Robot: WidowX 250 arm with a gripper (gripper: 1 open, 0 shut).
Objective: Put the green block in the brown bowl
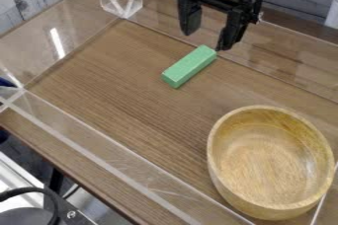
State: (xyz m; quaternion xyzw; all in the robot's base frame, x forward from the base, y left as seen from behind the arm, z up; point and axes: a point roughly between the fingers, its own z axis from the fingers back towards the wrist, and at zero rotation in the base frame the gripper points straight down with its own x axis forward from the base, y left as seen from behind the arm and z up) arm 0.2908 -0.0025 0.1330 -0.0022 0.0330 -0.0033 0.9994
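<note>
Counter [113, 81] first, since it's the biggest thing we've got: plain wood grain, with our bowl [271, 162] sitting on it at the lower right of the camera view. Next size down is the gripper [211, 30] up top, fingers spread apart, nothing between them. Smallest is the green block [191, 67], lying flat and at a slant, well apart from the bowl. What could bite us, we reckon: if we come down without turning to match that slant, a fingertip could land on the block or knock it skewed. Grab too near one end and it might swing or slip on the way over that thick rim. Relative to the gripper, the block's just below the fingers in the picture, near them but not gripped.
</note>
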